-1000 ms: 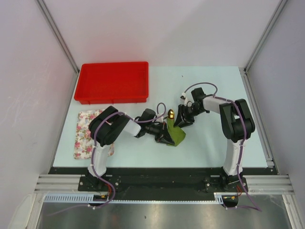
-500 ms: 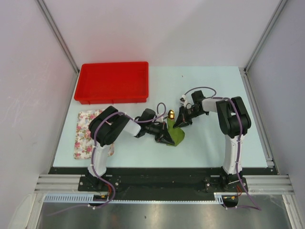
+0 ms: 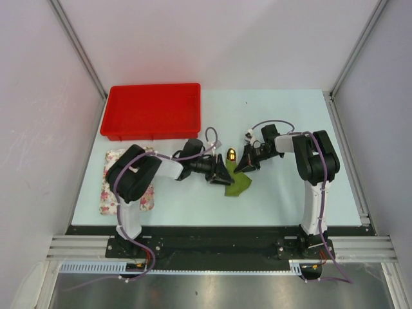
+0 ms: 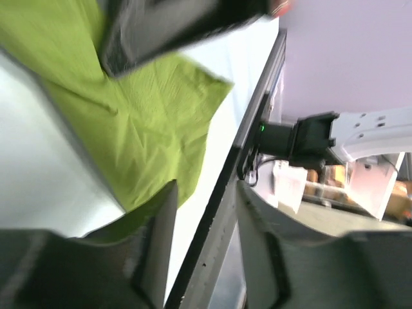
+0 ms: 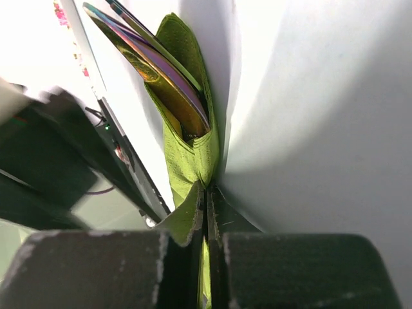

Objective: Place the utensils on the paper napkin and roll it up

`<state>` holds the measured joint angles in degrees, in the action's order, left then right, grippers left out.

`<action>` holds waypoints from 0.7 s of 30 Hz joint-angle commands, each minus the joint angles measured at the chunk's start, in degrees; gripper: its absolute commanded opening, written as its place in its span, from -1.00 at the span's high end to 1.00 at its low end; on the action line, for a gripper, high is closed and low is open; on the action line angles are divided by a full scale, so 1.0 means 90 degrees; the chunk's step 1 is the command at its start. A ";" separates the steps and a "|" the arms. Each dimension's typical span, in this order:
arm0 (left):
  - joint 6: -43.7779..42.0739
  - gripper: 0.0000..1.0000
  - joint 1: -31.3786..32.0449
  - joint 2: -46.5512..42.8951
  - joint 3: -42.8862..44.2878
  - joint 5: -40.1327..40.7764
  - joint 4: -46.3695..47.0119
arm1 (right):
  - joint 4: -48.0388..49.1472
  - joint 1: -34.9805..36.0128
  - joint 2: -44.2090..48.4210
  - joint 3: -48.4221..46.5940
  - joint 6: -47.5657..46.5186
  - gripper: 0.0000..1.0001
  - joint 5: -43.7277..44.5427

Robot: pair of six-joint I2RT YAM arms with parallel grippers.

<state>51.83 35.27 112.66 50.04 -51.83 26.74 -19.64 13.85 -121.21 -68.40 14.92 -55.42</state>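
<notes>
The desk point(image 3: 290, 129) is carrying a red tray point(image 3: 153, 111). Right of the tray and nearer, the napkin point(image 3: 238, 185) is lying folded. The right end effector point(image 5: 206, 193) is clamping the napkin's edge. The left end effector point(image 4: 206, 187) is standing apart, tray-side. The utensils point(image 3: 231, 154) are poking out.

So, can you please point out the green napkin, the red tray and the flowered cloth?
green napkin point(image 3: 239, 185): top view, its flat lower part.
red tray point(image 3: 151, 111): top view, bare floor.
flowered cloth point(image 3: 109, 196): top view, left edge strip.
</notes>
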 commanded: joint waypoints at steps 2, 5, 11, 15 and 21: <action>-0.1090 -0.01 -0.0646 -0.1022 0.0045 0.0290 -0.0860 | 0.0745 0.0014 0.0205 0.0217 0.0353 1.00 0.0133; -0.1530 -0.04 -0.1027 -0.1189 0.0065 0.0475 -0.1378 | 0.1136 0.0034 0.0401 0.0334 0.0549 1.00 -0.0072; -0.1911 -0.10 -0.1594 -0.1336 0.0328 0.0563 -0.1438 | 0.1634 0.0063 0.0684 0.0471 0.0969 1.00 -0.0327; -0.2486 -0.18 -0.1653 -0.1765 0.0407 0.0593 -0.1711 | 0.1752 0.0092 0.0821 0.0559 0.1067 1.00 -0.0405; -0.2809 -0.33 -0.1789 -0.1854 0.0689 0.0477 -0.2355 | 0.1811 0.0102 0.1065 0.0589 0.1048 1.00 -0.0424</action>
<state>31.79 20.21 98.26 52.25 -46.68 9.89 -6.20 14.52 -115.57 -63.22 23.94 -57.32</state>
